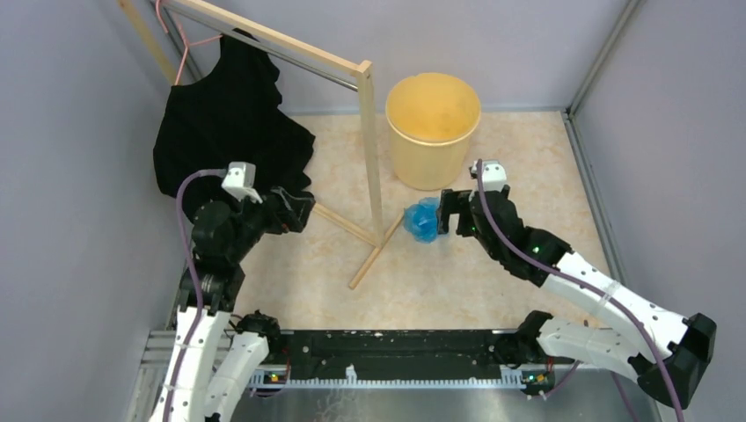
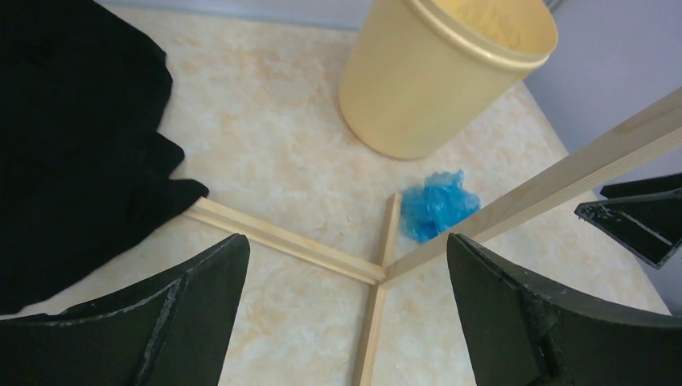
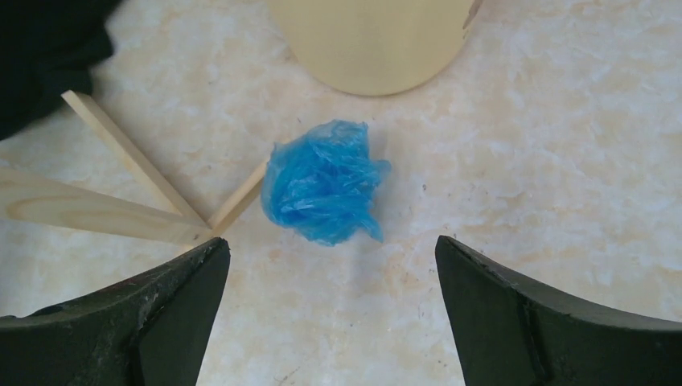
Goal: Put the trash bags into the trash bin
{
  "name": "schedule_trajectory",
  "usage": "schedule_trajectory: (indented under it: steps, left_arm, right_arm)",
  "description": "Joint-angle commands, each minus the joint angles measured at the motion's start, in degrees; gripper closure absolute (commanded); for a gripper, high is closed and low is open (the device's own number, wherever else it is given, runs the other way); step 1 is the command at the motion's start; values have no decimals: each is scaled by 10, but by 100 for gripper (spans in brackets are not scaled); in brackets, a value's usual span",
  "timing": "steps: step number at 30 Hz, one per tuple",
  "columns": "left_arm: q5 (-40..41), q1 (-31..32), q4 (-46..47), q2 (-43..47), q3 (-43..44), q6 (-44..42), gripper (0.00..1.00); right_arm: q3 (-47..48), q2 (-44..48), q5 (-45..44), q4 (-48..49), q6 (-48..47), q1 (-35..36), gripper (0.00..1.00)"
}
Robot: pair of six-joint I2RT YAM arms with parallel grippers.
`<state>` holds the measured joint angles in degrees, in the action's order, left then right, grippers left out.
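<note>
A crumpled blue trash bag (image 1: 422, 221) lies on the floor beside the wooden rack's foot, just in front of the pale yellow-orange trash bin (image 1: 433, 130). The bag also shows in the right wrist view (image 3: 323, 182) and the left wrist view (image 2: 437, 205). The bin stands upright and open in the left wrist view (image 2: 438, 80) and in the right wrist view (image 3: 371, 40). My right gripper (image 1: 451, 211) is open and empty, just right of the bag (image 3: 331, 249). My left gripper (image 1: 302, 209) is open and empty, left of the rack (image 2: 346, 245).
A wooden rack (image 1: 368, 141) stands between the arms, its floor bars (image 2: 374, 277) crossing near the bag. A black garment (image 1: 230, 123) hangs on it from a pink hanger (image 1: 180, 44). Grey walls enclose the floor on three sides.
</note>
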<state>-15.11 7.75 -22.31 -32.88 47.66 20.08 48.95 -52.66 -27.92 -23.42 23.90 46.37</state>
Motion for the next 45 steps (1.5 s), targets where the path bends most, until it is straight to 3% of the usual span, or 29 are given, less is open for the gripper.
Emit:
schedule_trajectory:
  steps: [1,11,22,25,29,32,39,45]
  left_arm:
    - [-78,0,0,-42,-22,15,1]
    - [-152,0,-8,-67,-78,89,1]
    - [-274,11,26,-63,-167,161,1]
    - [-269,73,70,-71,-197,198,1]
    - [-177,220,118,-101,-210,240,1]
    - [-137,295,151,-149,-205,255,1]
    - [-76,381,297,-257,-216,284,1]
    - [-12,417,332,-323,-187,244,1]
  right_arm:
    - [14,-10,-29,-21,18,-3,1]
    - [10,-129,18,-26,27,-3,1]
    - [6,-237,130,85,10,-3,1]
    - [25,-279,96,81,15,-4,1]
    - [44,-322,41,73,12,-6,1]
    - [45,-339,40,88,13,-19,1]
    - [3,-334,103,186,21,-64,3]
    - [-39,-318,121,230,1,-81,13]
